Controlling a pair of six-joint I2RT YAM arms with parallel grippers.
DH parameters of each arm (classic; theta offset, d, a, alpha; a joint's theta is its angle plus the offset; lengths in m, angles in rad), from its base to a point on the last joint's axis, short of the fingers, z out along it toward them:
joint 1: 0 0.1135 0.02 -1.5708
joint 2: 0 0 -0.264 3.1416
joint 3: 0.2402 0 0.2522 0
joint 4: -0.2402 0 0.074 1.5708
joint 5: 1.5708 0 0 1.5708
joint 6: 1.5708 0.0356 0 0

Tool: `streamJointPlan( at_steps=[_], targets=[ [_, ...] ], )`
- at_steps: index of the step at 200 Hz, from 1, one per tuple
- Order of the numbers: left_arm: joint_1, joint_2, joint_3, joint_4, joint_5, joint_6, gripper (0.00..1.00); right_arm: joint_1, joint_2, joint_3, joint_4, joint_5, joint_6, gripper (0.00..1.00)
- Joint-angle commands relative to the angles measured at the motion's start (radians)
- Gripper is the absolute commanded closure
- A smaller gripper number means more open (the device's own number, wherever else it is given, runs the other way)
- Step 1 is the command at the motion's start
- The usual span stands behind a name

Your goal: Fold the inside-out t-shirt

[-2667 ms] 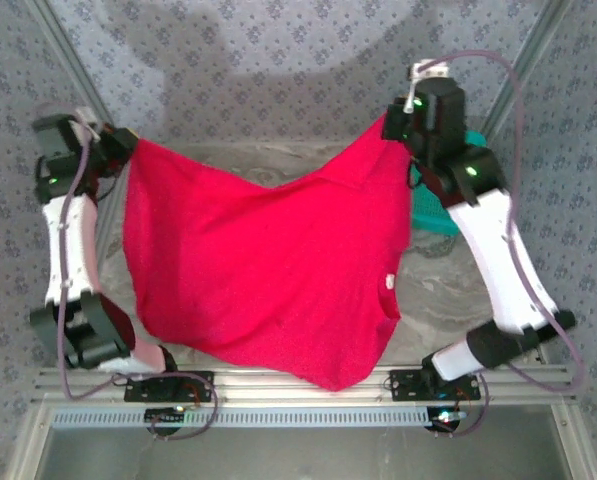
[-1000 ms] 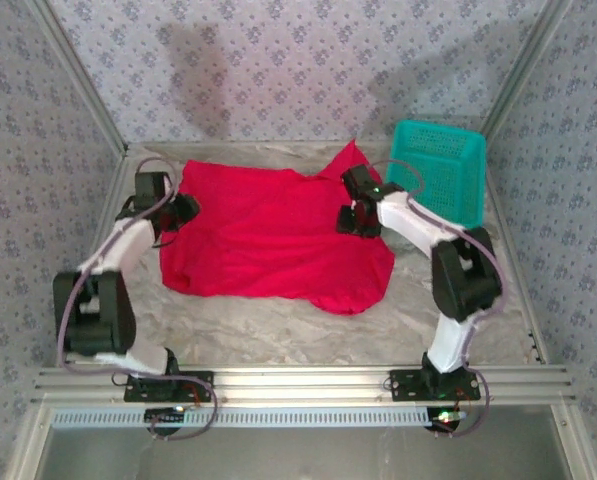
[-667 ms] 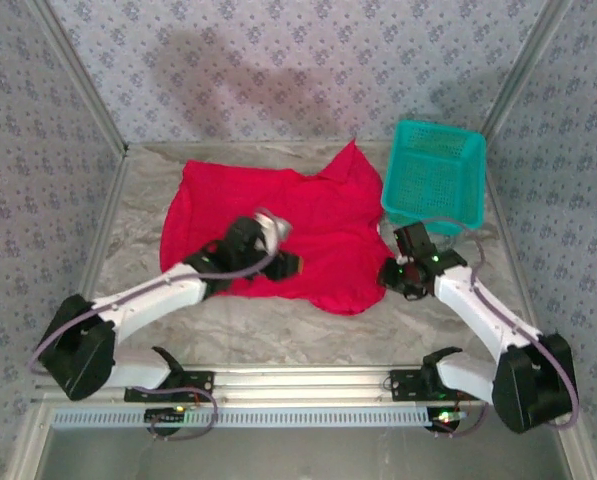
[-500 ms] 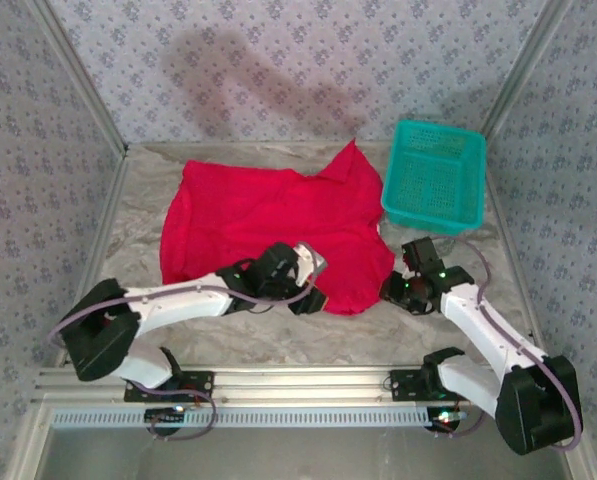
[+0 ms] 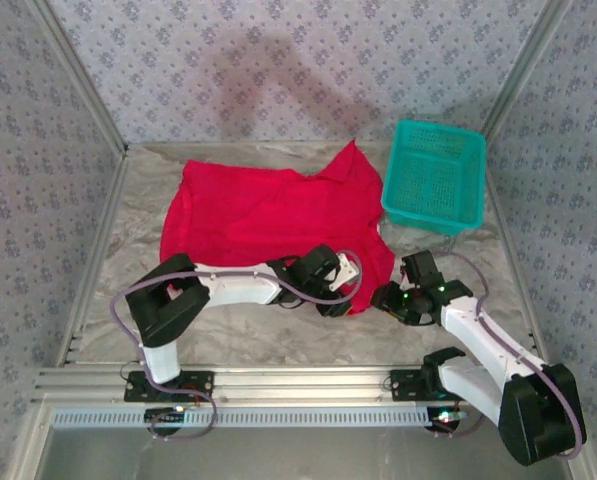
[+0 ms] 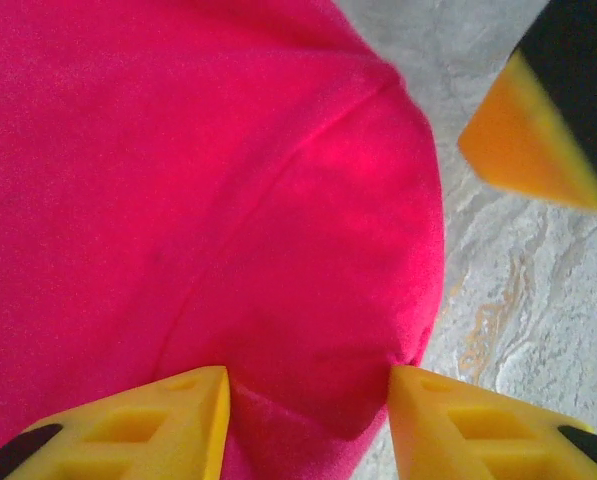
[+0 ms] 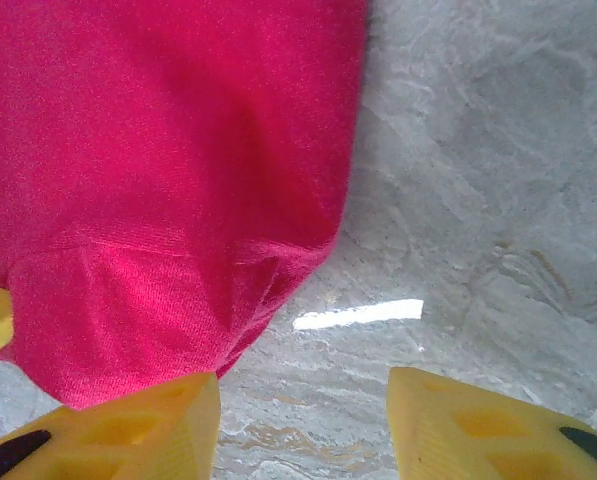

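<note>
Top external view shows the inside-out t-shirt (image 5: 268,210) spread on the table (image 5: 278,340), left gripper (image 5: 336,300) and right gripper (image 5: 386,298) both with jaws apart at its near right corner, apparently preparing a fold; next, they must pinch the hem.

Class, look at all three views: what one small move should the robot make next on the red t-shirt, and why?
Probably close the left gripper on the t-shirt corner: its open jaws straddle that rounded corner, and the cloth lies spread on the table. The right gripper, also open, has mostly bare table between its jaws.
</note>
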Motion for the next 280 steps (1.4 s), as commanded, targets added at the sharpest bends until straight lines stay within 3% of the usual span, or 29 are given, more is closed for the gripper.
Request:
streamJointPlan(
  at_steps=[1, 25, 53, 64, 89, 131, 164, 186, 204, 235, 280],
  targets=[
    [0.003, 0.020, 0.062, -0.069, 0.012, 0.035, 0.67, 0.006, 0.006, -0.009, 0.059, -0.019, 0.044, 0.48],
    [0.024, 0.025, 0.093, -0.127, 0.047, 0.001, 0.91, 0.008, 0.047, -0.003, 0.124, -0.008, 0.072, 0.48],
    [0.056, -0.020, 0.081, -0.110, 0.071, -0.050, 1.00, 0.007, 0.130, 0.043, 0.180, 0.029, 0.090, 0.54],
    [0.065, -0.033, 0.079, -0.107, 0.077, -0.060, 1.00, 0.005, 0.163, 0.071, 0.189, 0.033, 0.094, 0.62],
    [0.080, -0.056, 0.069, -0.100, 0.079, -0.083, 1.00, 0.008, 0.201, 0.137, 0.169, 0.037, 0.093, 1.00],
    [0.155, -0.105, 0.014, 0.016, 0.075, -0.188, 1.00, 0.005, 0.213, 0.249, 0.117, 0.079, 0.089, 1.00],
    [0.212, -0.067, 0.050, 0.094, 0.115, -0.278, 1.00, -0.004, 0.351, 0.360, 0.123, 0.092, 0.041, 1.00],
    [0.233, -0.021, 0.080, 0.120, 0.156, -0.346, 1.00, 0.002, 0.390, 0.418, 0.059, 0.072, -0.008, 0.72],
    [0.241, -0.007, 0.092, 0.125, 0.156, -0.383, 1.00, 0.050, 0.342, 0.398, 0.052, 0.062, 0.002, 0.58],
    [0.242, 0.001, 0.103, 0.125, 0.154, -0.396, 1.00, 0.177, 0.299, 0.336, 0.106, 0.097, 0.082, 0.50],
    [0.254, -0.012, 0.106, 0.101, 0.157, -0.408, 1.00, 0.265, 0.446, 0.337, 0.183, 0.175, 0.140, 0.49]
  ],
)
